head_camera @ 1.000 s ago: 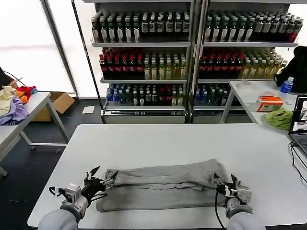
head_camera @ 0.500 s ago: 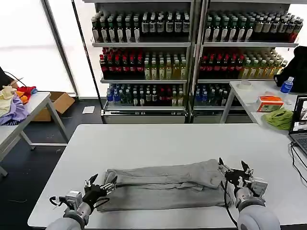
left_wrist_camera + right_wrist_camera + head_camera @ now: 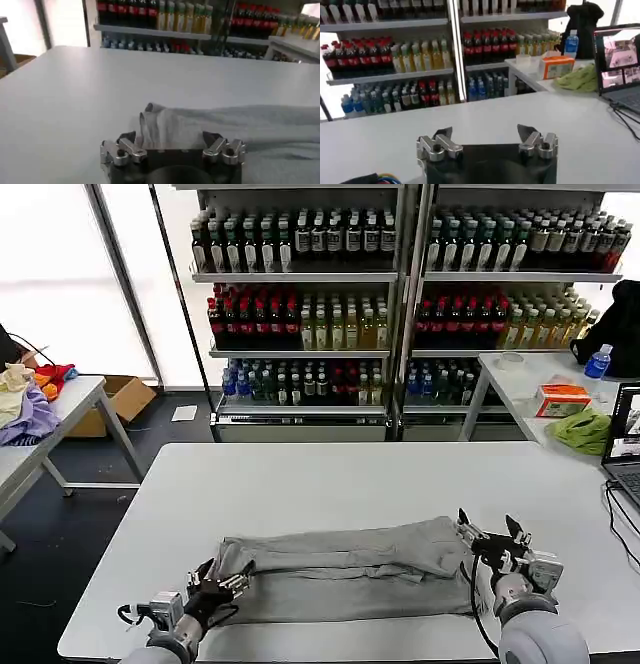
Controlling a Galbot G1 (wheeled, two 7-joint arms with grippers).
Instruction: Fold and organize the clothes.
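A wide white desk (image 3: pixel 330 474) fills the near ground, with shelves of bottled drinks (image 3: pixel 400 294) behind it. Across the near half of the desk lies the light grey T-shirt (image 3: pixel 345 569), folded into a long narrow band that runs side to side, its layers loosely stacked and a little rumpled along the far edge.

The change is at the two ends of that band. A second ago both hands were pressed in at the shirt's ends, at cloth level. Now the right hand (image 3: pixel 492 541) has lifted clear and sits just beside the shirt's right end, its fingers spread apart and holding nothing; its wrist view looks out over bare desk toward the shelves, with no cloth between the fingers. The left hand (image 3: pixel 218 583) has slid nearer the desk's front edge and now rests at the shirt's left end, its fingers closing, with the bunched end of the cloth lying between them in the left wrist view. Whether it has a firm hold of the fabric there yet cannot be told for certain.

The shirt itself has barely shifted; the left end looks slightly more gathered than before.

This reads as the lengthwise fold being finished, with the right hand letting go and the left closing on the band's left end for a new grip. The band still has to be folded across its length, probably one end over the other, before it is tidy.
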